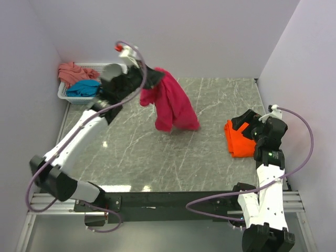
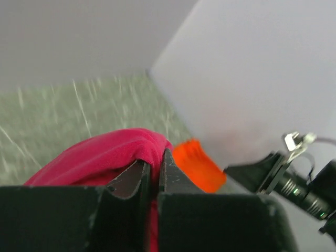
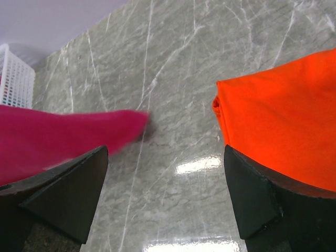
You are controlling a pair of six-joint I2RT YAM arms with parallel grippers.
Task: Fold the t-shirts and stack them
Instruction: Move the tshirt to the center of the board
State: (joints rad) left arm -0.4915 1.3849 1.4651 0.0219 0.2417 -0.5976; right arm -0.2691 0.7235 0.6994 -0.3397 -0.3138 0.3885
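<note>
**One folded, one aloft, two waiting**

Nearest us, the right arm's fingers point(image 1: 245, 122) stand wide apart and empty above the bright orange cloth t-shirt point(image 1: 239, 143). It lies folded at the right side of the grey marble-patterned tabletop point(image 1: 136, 152). Farther out, the left arm's fingers point(image 2: 164, 173) are pinched tight on the magenta-red cloth t-shirt point(image 1: 170, 105), which dangles unfolded. At the far left, the white plastic mesh basket point(image 1: 62, 94) holds the crumpled teal t-shirt point(image 1: 84, 88) and salmon-pink t-shirt point(image 1: 71, 72). We judge about a quarter done, with nothing stacked yet.
</note>
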